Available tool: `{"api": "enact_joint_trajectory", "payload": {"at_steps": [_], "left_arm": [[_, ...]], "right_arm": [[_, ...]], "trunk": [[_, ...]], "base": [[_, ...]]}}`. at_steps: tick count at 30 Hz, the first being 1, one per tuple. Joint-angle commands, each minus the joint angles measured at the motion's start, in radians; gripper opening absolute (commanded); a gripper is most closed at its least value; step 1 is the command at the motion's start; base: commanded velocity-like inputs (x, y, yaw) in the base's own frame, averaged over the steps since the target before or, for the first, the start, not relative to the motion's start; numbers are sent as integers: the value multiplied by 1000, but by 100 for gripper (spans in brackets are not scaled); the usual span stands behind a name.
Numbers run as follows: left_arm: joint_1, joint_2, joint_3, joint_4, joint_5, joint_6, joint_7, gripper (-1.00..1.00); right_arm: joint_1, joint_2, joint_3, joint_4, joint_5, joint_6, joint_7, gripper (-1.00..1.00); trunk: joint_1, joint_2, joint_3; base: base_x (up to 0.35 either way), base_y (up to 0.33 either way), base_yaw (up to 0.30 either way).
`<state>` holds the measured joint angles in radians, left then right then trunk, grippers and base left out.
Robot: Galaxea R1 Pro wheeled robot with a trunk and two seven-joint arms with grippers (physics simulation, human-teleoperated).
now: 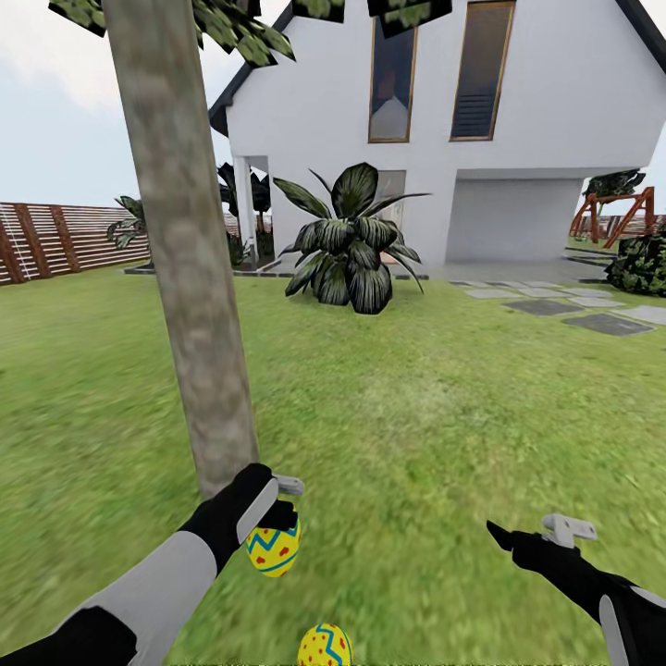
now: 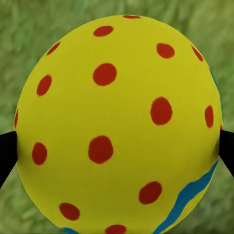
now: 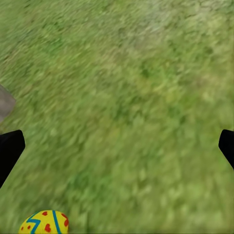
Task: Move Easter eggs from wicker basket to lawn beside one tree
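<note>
Egg (image 1: 274, 548) in left end effector (image 1: 277, 518), beside tree (image 1: 185, 259)

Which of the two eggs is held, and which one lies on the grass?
The egg near the tree is held by the left tool. The other egg lies on the lawn.

Yellow egg (image 1: 274, 548) in left gripper (image 1: 277, 518) by tree (image 1: 185, 259), 2nd egg (image 1: 324, 647) prob. on lawn (image 1: 416, 416)

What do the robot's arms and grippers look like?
Both arms have light grey forearm shells with black joints and black wrist sections. The left gripper and right gripper are black, each with a small pale grey bracket on the wrist. In the wrist views, the fingertips appear as plain black wedges. No cables or markings are visible.
</note>
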<state>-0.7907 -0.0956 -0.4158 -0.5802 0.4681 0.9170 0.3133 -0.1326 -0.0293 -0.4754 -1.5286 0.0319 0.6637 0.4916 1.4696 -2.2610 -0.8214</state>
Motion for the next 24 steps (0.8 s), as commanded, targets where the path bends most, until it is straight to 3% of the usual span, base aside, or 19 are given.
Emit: {"api": "enact_joint_trajectory", "payload": {"at_steps": [1, 12, 24], "left_arm": [[-1, 1, -4, -1, 11, 2, 9, -100], [-1, 6, -3, 0, 9, 3, 10, -100], [-1, 53, -3, 0, 12, 2, 2, -100]], "right_arm": [[-1, 0, -2, -1, 3, 5, 7, 100], [-1, -1, -2, 2, 4, 4, 5, 100], [-1, 0, -2, 2, 3, 4, 5, 100]], "trunk": [[4, -8, -4], [46, -85, -39], [92, -169, -76]], "base": [[0, 0, 0], [0, 0, 0], [0, 0, 0]]}}
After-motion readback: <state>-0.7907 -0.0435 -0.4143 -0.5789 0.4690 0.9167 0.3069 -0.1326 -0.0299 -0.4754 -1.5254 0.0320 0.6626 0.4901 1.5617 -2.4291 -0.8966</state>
